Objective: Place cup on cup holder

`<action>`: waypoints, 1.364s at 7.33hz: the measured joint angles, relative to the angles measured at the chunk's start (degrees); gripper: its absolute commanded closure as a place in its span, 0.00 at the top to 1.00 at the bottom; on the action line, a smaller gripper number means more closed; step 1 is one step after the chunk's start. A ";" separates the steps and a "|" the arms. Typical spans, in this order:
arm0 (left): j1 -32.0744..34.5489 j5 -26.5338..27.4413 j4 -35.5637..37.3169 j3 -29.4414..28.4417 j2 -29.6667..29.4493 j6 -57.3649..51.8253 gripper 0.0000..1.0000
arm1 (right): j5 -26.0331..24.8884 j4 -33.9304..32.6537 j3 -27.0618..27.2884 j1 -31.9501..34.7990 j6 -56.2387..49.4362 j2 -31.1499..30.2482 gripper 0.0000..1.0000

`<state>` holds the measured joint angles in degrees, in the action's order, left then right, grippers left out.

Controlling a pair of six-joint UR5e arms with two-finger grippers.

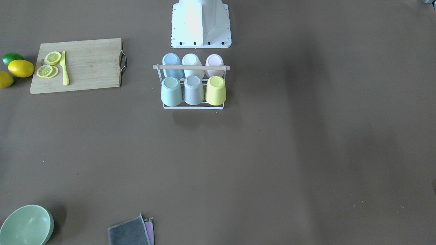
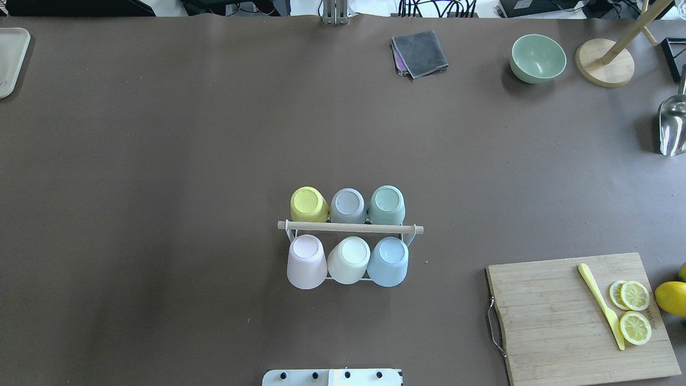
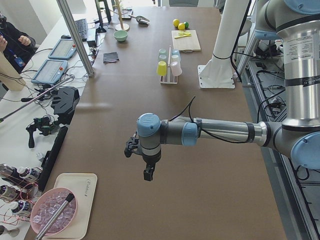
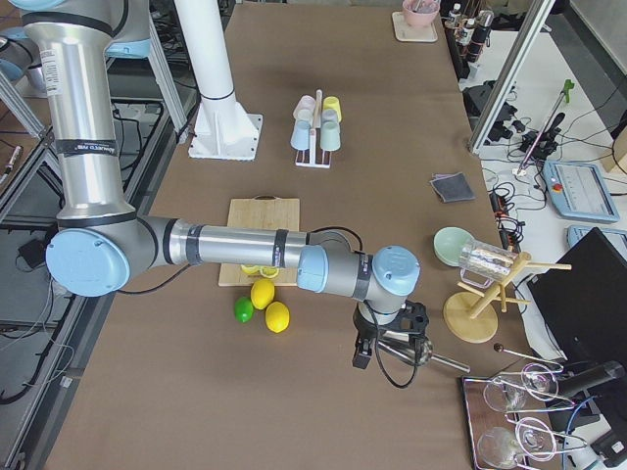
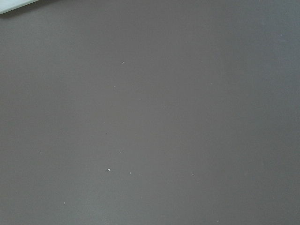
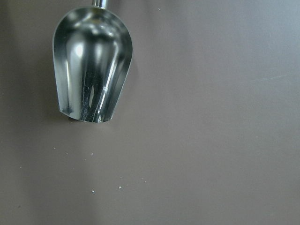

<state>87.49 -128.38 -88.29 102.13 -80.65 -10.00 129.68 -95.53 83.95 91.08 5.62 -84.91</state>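
Observation:
The cup holder (image 1: 190,67) is a white wire rack with a wooden rod on top, standing mid-table near the robot base; it also shows in the overhead view (image 2: 351,228). Several pastel cups sit upside down on its prongs, among them a yellow cup (image 1: 215,90), a green one (image 1: 171,91) and a pink one (image 2: 306,261). My left gripper (image 3: 148,173) hangs over bare table far to the left of the rack. My right gripper (image 4: 390,352) hangs far to the right over a metal scoop (image 6: 92,65). I cannot tell whether either gripper is open or shut.
A wooden cutting board (image 2: 557,316) with lemon slices (image 2: 634,296) and a yellow knife (image 2: 600,305) lies right of the rack, lemons (image 1: 21,68) beside it. A green bowl (image 2: 537,58), a grey cloth (image 2: 420,52), a wooden stand (image 2: 604,68) and a tray (image 2: 10,59) line the far edge.

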 measured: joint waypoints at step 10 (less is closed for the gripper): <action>3.10 -8.62 -2.27 0.15 -1.08 8.12 0.99 | 3.27 0.32 -0.30 -0.49 -0.09 0.27 1.00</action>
<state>90.58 -137.00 -90.56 102.28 -81.73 -1.88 132.95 -95.21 83.65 90.59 5.54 -84.64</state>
